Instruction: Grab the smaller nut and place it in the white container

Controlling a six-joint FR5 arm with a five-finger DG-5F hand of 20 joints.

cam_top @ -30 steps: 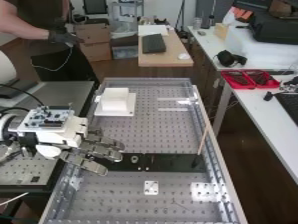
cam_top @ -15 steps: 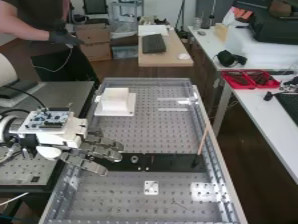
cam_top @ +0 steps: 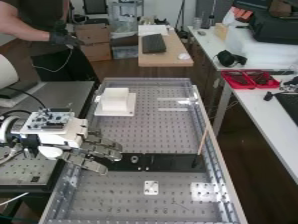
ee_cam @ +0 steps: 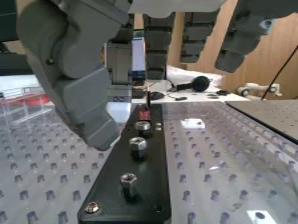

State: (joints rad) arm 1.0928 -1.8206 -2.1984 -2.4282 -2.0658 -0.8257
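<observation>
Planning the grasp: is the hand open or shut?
Open: the hand has its fingers nearly straight and apart, with nothing gripped between them.

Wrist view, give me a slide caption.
Dark grey robot hand near a long black plate bearing upright metal hex nuts.

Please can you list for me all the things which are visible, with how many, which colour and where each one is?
perforated bench: 1, grey, middle
black plate: 1, black, across the bench
nuts: at least 3, silver, standing on the black plate
slim stick: 1, orange, leaning at the black plate's far end from the robot
white container: 1, white, far part of the bench
small plate: at least 1, white, near part of the bench
side table: 1, white, beyond the bench's right side
headphones: 1, black, on the side table
robot arm: 1, white, left
robot hand: 1, dark grey, by the black plate's left end
</observation>
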